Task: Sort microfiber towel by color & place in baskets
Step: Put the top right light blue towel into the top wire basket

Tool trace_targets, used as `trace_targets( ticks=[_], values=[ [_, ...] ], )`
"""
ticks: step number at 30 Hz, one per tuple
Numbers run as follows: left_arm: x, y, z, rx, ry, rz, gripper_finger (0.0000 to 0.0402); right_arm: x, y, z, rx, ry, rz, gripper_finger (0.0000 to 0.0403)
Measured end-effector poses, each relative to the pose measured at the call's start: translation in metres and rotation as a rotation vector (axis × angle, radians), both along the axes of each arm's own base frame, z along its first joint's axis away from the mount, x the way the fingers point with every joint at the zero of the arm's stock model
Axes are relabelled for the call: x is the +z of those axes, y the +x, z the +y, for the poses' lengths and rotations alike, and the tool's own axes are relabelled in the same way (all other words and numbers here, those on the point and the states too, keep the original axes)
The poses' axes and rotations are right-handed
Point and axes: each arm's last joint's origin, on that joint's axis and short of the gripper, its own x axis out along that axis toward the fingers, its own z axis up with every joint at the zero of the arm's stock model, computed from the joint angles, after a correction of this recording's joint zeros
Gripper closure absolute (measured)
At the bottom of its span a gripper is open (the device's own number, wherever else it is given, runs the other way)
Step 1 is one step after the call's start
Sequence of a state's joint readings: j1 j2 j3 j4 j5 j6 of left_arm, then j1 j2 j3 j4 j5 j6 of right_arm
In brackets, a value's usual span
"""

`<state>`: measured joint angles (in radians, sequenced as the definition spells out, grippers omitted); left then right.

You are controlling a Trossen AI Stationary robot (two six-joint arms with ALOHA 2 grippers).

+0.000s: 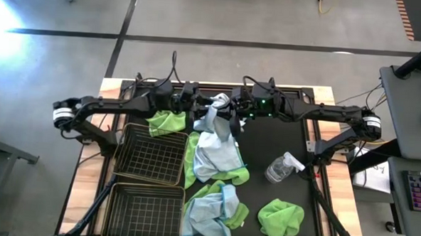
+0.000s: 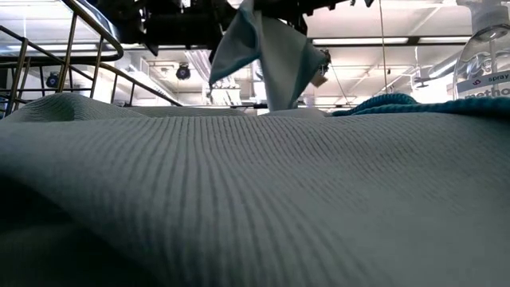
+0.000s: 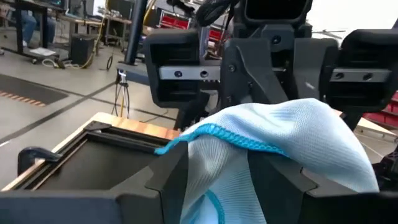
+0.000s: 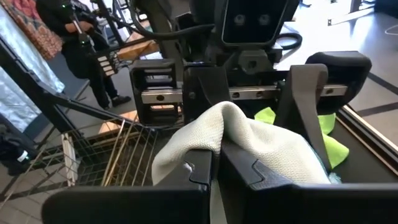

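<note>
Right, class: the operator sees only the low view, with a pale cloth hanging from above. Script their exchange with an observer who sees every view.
Operator: Which tool holds the cloth?
Observer: The right tool is shut on the pale blue towel.
Operator: And the left?
Observer: The left tool stands open around that towel.
Operator: Anything in the baskets?
Observer: In the high view, both baskets look empty.

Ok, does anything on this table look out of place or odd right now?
Yes. A clear spray bottle stands upright among the towels, which doesn't fit a sorting job. Both baskets look empty, while one pale blue towel hangs between both grippers.
</note>
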<state>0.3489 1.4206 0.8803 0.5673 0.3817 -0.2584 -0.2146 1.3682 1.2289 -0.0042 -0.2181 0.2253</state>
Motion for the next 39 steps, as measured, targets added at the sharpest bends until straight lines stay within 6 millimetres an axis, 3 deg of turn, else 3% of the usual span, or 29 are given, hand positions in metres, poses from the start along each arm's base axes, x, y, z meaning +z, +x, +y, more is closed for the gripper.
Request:
trace_targets(
  ticks=[10, 21, 26, 32, 39],
  values=[
    [0.002, -0.009, -0.004, -0.005, -0.009, 0.024, 0.0392, -0.003, -0.001, 0.000, 0.007, -0.043, 0.037, 0.0384],
    [0.000, -0.013, -0.006, -0.006, -0.015, 0.080, 0.0401, -0.004, -0.003, 0.000, 0.013, -0.049, 0.056, 0.0295],
    [0.005, -0.022, -0.009, -0.006, -0.028, 0.120, 0.0401, -0.002, -0.013, 0.001, -0.013, -0.084, 0.110, 0.0257],
    [0.033, -0.052, -0.019, -0.006, 0.001, 0.111, 0.0401, 0.006, -0.035, 0.002, -0.103, -0.157, 0.193, 0.0235],
    [0.056, -0.106, -0.039, -0.007, -0.025, 0.154, 0.0401, 0.018, -0.059, 0.007, -0.121, -0.139, 0.213, 0.0232]
  ],
)
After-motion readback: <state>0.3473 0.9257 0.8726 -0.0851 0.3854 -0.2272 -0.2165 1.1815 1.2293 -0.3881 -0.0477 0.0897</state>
